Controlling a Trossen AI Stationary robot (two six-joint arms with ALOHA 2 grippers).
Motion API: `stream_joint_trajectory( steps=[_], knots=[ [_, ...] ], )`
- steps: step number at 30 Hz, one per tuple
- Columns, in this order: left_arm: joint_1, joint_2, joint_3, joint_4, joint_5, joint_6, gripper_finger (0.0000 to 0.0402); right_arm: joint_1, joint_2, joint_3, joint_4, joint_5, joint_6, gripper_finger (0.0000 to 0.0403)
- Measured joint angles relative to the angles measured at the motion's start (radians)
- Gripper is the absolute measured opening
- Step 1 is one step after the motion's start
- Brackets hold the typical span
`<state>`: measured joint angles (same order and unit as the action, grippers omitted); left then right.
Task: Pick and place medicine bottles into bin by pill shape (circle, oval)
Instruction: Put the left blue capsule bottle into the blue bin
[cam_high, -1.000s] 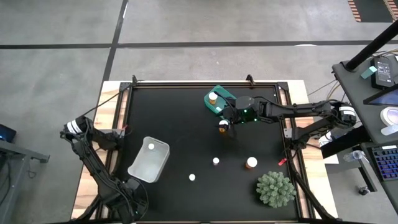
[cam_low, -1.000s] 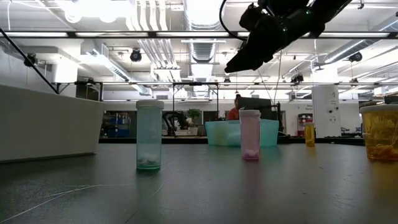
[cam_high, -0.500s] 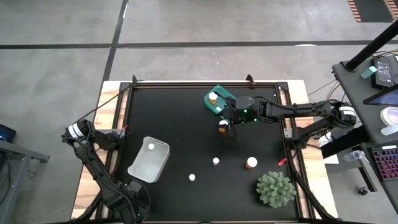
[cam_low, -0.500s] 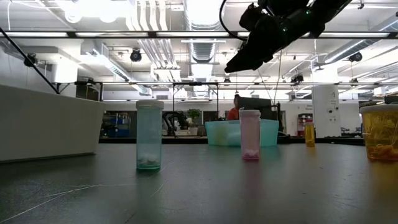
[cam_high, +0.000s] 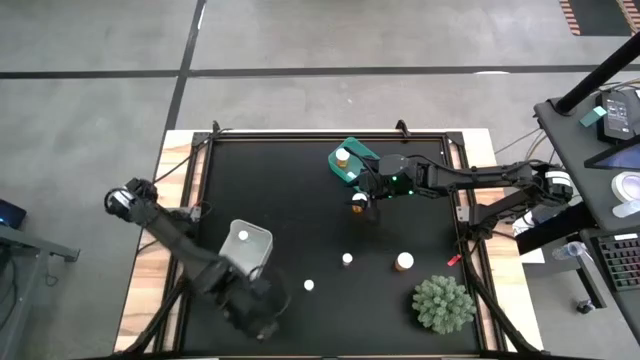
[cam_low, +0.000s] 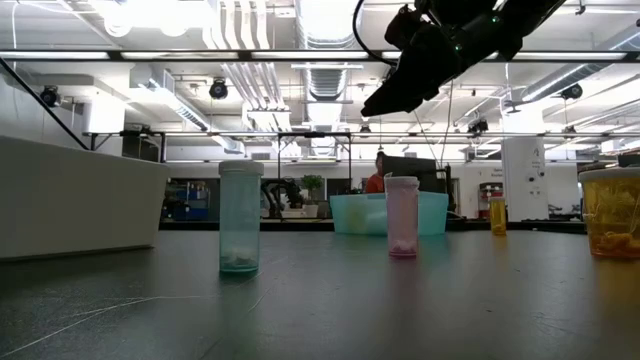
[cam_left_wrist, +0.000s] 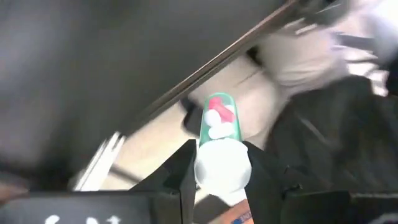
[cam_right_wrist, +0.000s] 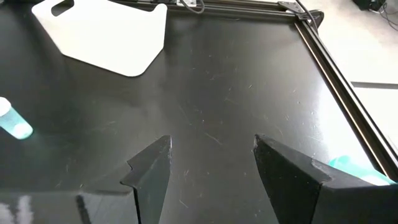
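Left arm: in the high view its end is a dark mass over the table's front edge, just in front of the white bin. I cannot pick out my fingers or their load there. The left wrist view is smeared, but the black table top and its frame rail can be recognised.

Left gripper: clamped on a green-tinted bottle, one finger on each side just beyond the white cap. Its long axis runs forward along my fingers, cap toward the wrist and base pointing away. Red and white pills show through the wall; I cannot tell their shape.

Right gripper: fingers apart with nothing between them, hanging above the table just beside the green bin. An amber bottle stands at its tip in the high view, partly covered by the arm.

Other bottles stand upright with caps up:
- one in the green bin
- one in the white bin
- three on the open table

In the low view, the frame's edge cuts off the amber one.
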<state>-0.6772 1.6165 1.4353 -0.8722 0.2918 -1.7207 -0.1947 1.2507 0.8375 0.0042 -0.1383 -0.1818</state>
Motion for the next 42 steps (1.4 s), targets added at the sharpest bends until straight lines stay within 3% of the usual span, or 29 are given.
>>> stream_joint_trajectory(
  steps=[12,22,30,37,42],
  knots=[
    [0.374,0.002,0.073,-0.081,-0.056,1.031,0.0087,0.000,0.000,0.002,-0.025,0.000,0.011,0.0219],
    [0.662,0.002,0.077,-0.170,-0.291,1.734,0.0087,0.003,0.000,0.063,-0.050,-0.081,0.087,0.0219],
    [0.810,0.001,0.076,-0.110,-0.356,2.013,0.0088,0.003,0.028,0.118,-0.071,-0.106,0.155,0.0230],
    [0.833,0.000,0.074,-0.029,-0.356,2.076,0.0088,0.006,0.107,0.152,0.000,-0.097,0.082,0.0272],
    [0.830,0.000,0.074,-0.005,-0.356,2.075,0.0088,0.007,0.170,0.201,0.008,-0.095,0.046,0.0276]
  ],
)
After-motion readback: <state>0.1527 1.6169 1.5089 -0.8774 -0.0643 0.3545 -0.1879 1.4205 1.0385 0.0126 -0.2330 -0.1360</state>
